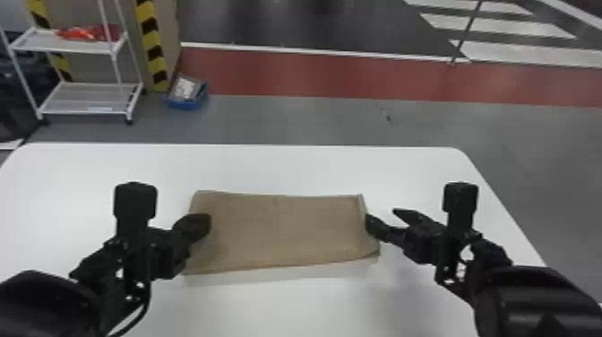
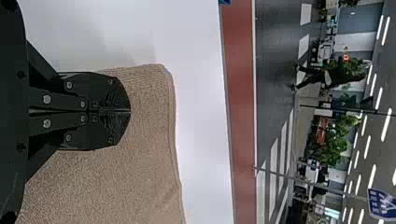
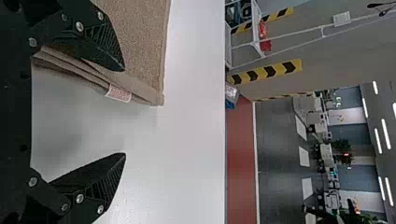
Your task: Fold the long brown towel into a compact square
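Runs parallel to tabletop's point(image 1: 313, 168) far edge, from clenched left gripper point(image 2: 129, 112) to towel's point(image 1: 286, 233) right end, just inward of spread right gripper point(image 1: 382, 214).

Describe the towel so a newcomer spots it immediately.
Find the white table before the robot. On it, reaching from the left gripper to the right gripper, lies the towel, folded into a wide rectangle. Brown cloth with a small white label sets it apart from both black grippers.
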